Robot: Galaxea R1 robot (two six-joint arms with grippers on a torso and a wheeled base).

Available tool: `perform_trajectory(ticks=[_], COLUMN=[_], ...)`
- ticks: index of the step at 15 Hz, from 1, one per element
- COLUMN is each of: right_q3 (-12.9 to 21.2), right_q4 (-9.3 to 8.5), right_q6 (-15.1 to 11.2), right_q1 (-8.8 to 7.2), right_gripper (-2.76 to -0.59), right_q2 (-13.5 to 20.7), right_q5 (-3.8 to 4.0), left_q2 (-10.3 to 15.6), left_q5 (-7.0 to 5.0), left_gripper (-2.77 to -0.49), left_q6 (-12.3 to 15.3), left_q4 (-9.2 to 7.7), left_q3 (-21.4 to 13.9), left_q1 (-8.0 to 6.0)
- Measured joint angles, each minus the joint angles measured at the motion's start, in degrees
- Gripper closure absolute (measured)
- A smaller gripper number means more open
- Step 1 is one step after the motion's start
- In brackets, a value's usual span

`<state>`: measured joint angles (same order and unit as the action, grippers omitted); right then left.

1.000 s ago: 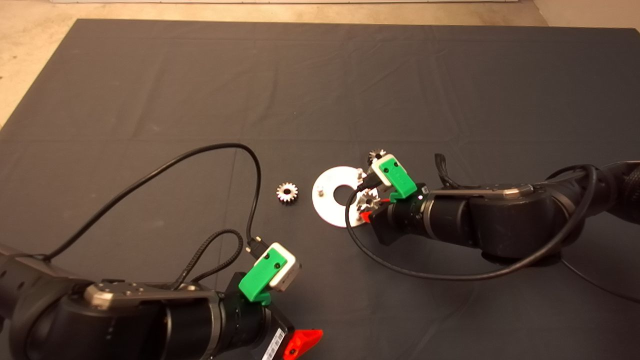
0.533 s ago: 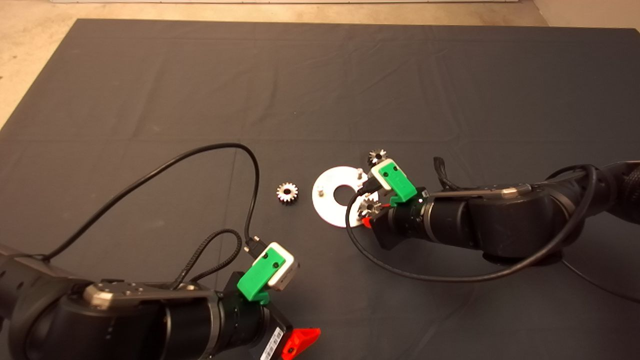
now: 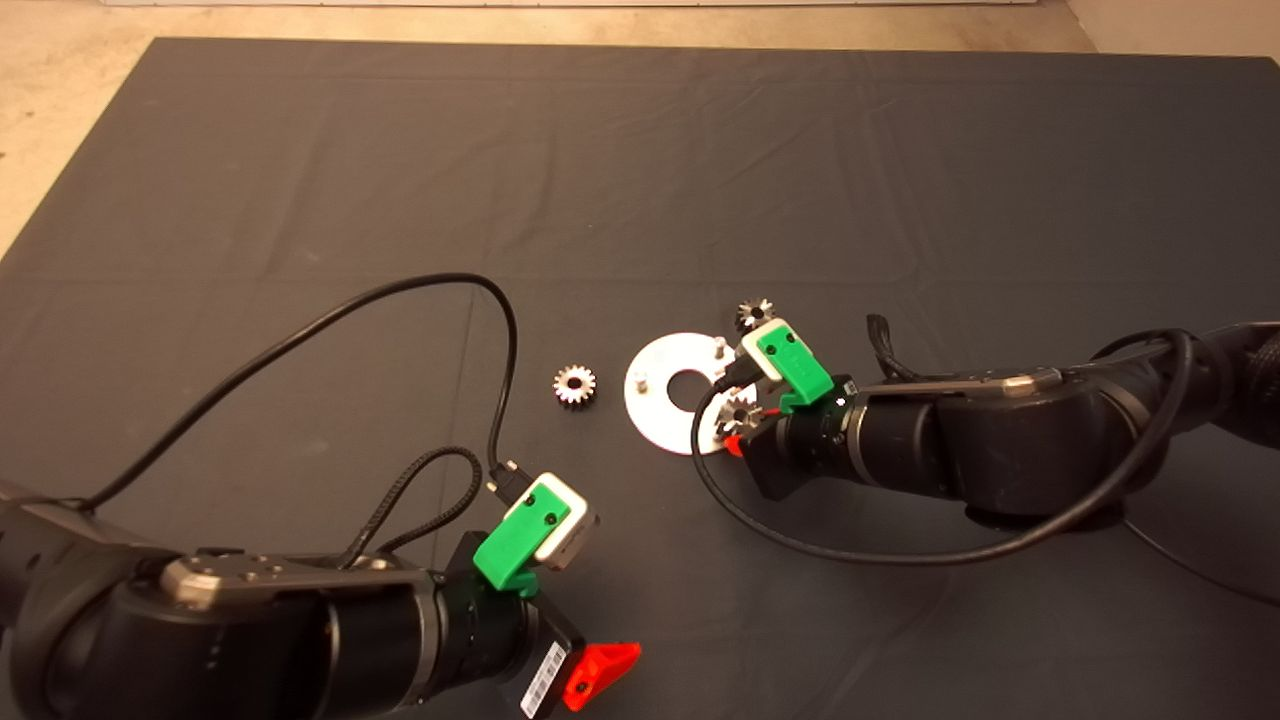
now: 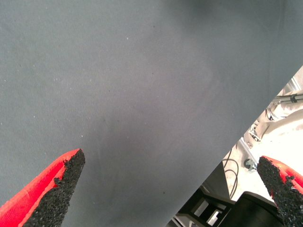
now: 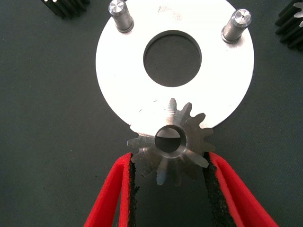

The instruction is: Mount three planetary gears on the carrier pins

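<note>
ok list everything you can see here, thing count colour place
planetary gears: 3, silver steel; one between the right gripper's pads over the disc's near edge, one on the mat left of the disc, one on the mat beyond the disc
disc: 1, silver, mid mat
carrier pins: 2 bare ones visible, silver, upright on the disc
mat: 1, dark grey, covers the table
floor: beige, beyond the mat
left gripper: red fingers, open, parked lower left
right gripper: red fingers, shut on a gear

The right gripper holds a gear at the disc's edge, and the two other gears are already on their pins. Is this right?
Not quite. The right gripper does hold a gear at the disc edge, but the right wrist view shows both other pins bare.
</note>
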<state>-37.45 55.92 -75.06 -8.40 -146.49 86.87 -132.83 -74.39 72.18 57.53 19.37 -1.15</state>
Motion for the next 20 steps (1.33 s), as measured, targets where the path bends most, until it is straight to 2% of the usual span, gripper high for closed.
perform_trajectory(ticks=[9,15,20], right_q3=[-0.1,-2.6,-3.1], right_q4=[0.00,-0.05,-0.05], right_q6=[0.1,1.1,1.3], right_q1=[0.00,0.31,0.31], right_gripper=[-0.80,-0.80,-0.80], right_q2=[-0.2,-0.2,-0.6], right_q5=[0.00,-0.10,-0.29], left_q2=[0.0,0.0,0.2], left_q5=[-0.02,-0.02,-0.06], left_gripper=[-2.64,-2.64,-2.64], left_q6=[0.0,0.0,0.0], left_q4=[-0.01,-0.01,-0.04], left_q3=[0.0,0.0,0.0], left_q1=[-0.04,-0.33,-0.33])
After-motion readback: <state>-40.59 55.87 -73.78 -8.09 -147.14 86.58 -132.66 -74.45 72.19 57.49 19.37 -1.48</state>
